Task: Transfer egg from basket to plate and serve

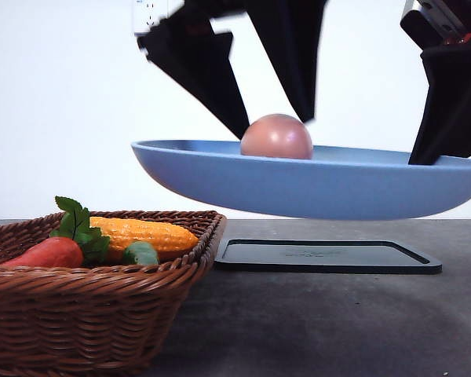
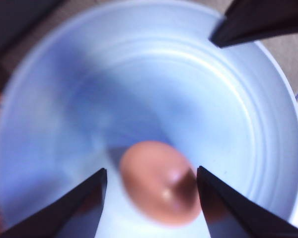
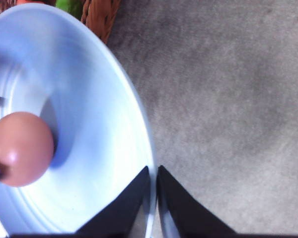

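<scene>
The sky-blue plate (image 1: 330, 188) hangs in the air above the table, level. My right gripper (image 1: 422, 159) is shut on its right rim; in the right wrist view its fingers (image 3: 153, 171) pinch the plate (image 3: 89, 99) edge. The pinkish-brown egg (image 1: 276, 137) rests inside the plate. My left gripper (image 1: 276, 126) stands open just above it, one finger on each side. In the left wrist view the egg (image 2: 161, 183) lies between the spread fingers of the left gripper (image 2: 150, 171), on the plate (image 2: 139, 84). The egg (image 3: 21, 148) also shows from the right wrist. The wicker basket (image 1: 102, 314) sits at front left.
The basket holds a carrot (image 1: 51, 253) with green leaves, a yellow corn cob (image 1: 145, 234) and a small green item (image 1: 141, 254). A flat black tray (image 1: 326, 256) lies on the grey table under the plate. The basket rim (image 3: 102, 15) is close beside the plate's edge.
</scene>
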Controlling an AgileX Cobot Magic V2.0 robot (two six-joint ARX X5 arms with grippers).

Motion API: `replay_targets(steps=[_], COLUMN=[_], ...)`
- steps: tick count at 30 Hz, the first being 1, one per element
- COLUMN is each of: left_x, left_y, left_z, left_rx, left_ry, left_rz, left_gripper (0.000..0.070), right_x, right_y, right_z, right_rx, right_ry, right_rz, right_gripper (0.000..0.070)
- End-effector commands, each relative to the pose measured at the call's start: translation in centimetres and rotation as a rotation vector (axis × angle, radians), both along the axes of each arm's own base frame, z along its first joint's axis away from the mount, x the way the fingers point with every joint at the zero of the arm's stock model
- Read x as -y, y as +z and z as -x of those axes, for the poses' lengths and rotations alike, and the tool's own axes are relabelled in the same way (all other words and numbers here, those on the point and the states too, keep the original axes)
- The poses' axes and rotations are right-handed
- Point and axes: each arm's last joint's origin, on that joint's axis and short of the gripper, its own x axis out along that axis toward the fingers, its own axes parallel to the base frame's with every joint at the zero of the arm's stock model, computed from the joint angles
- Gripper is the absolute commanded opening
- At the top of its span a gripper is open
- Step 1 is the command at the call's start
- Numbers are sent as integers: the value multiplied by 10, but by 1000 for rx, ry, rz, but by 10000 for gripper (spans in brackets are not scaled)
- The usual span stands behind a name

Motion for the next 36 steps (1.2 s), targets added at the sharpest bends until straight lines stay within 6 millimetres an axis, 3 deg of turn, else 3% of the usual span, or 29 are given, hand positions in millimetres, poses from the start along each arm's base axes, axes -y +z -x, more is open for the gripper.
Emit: replay_targets(steps=[1,10,19,28,36], left_x=[-3,-68,-152,-214,-240], left_y=[20,90,138,158,157], left_z=[4,23,59,100,117], left_rx=[55,296,555,638,629], left_ry=[-15,108,342,434,470], left_rz=[38,77,166,345,399], left_gripper=[372,371,371,370,370], right_x=[-2,5,24,41,51], right_y=[3,-8,-15,-13,-36], right_z=[-3,-16,-71,-151,-209], right_rx=[13,-28,-60,-33,-65], right_ry=[10,-19,-94,-167,-221], right_rz=[-14,5,30,31,28], right_gripper=[0,0,0,0,0])
